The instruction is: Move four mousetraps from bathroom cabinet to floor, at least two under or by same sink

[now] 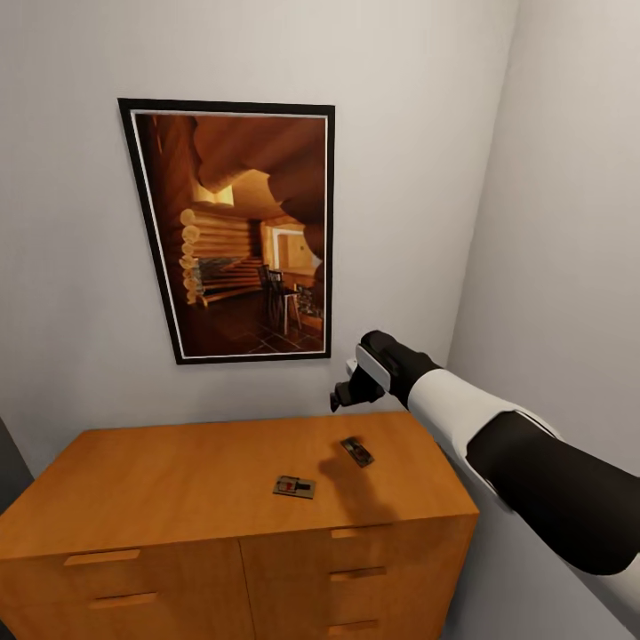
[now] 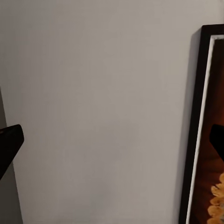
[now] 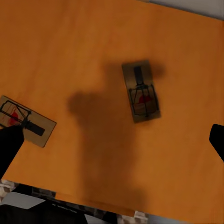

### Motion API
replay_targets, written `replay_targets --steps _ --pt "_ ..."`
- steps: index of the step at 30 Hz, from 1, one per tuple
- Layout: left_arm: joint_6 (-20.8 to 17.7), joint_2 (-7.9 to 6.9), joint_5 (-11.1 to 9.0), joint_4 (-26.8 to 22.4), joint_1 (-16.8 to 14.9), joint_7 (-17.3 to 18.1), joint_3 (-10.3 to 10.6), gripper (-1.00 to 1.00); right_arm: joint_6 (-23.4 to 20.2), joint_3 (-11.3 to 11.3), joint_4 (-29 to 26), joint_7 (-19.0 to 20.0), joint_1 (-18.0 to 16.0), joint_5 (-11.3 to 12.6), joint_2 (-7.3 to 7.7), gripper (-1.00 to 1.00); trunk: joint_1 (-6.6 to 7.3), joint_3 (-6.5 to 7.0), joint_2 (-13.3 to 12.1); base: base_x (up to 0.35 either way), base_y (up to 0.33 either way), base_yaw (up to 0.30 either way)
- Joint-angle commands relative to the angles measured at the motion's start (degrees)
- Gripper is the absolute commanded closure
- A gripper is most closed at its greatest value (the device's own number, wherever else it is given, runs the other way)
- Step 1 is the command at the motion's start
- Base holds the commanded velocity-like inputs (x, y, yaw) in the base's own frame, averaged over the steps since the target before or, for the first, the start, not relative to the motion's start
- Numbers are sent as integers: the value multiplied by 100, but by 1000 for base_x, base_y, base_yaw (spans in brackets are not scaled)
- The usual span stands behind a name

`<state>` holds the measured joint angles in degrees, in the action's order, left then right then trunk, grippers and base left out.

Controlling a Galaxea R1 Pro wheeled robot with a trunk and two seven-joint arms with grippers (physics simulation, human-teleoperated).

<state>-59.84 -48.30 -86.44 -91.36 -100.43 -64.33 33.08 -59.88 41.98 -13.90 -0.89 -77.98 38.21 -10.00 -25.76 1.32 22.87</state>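
Two mousetraps lie flat on the orange-brown top of the cabinet (image 1: 178,480): one near the front edge (image 1: 294,486), the other further right and back (image 1: 357,452). My right gripper (image 1: 342,396) hangs open above the top's back right part, close to the wall, well above the traps. In the right wrist view the right gripper (image 3: 112,144) looks down on the cabinet top (image 3: 93,42), with one mousetrap (image 3: 141,91) near the middle and the other (image 3: 25,121) beside one dark fingertip (image 3: 9,149). My left gripper (image 2: 112,140) is open, facing the wall.
A dark-framed log-cabin picture (image 1: 240,231) hangs on the grey wall above the cabinet; its frame (image 2: 193,130) shows in the left wrist view. A side wall (image 1: 569,222) closes the corner at the right. Drawer fronts with bar handles (image 1: 102,557) face me.
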Motion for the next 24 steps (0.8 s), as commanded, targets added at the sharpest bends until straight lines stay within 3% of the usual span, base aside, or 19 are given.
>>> replay_targets --steps 1,24 --pt "-16 -6 -49 -5 -12 -59 17 -100 -12 37 2 -13 13 33 0 -100 -3 -3 5 0 0 0" --pt "-16 -12 -50 -5 -12 -31 18 -100 -12 74 84 -30 131 21 0 -100 -3 -3 5 0 0 0"
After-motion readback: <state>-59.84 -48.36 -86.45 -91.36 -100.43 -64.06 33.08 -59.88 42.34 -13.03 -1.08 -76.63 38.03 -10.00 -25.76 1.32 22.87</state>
